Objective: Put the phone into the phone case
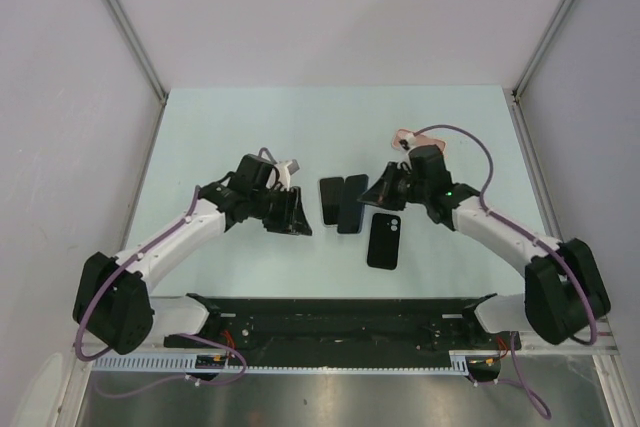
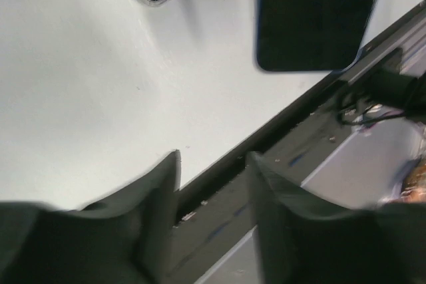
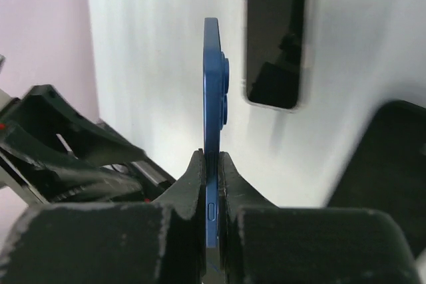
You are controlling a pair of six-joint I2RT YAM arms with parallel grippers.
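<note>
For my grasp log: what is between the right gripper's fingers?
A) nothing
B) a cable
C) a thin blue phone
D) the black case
C: the right wrist view shows the right gripper shut on the blue phone, held edge-on.

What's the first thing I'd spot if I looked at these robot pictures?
The blue phone jumps out first: the right gripper pinches it by its flat faces near the middle of the table, so the wrist camera sees it edge-on. The black phone case lies flat close by, and the left gripper is open, holding nothing.
</note>
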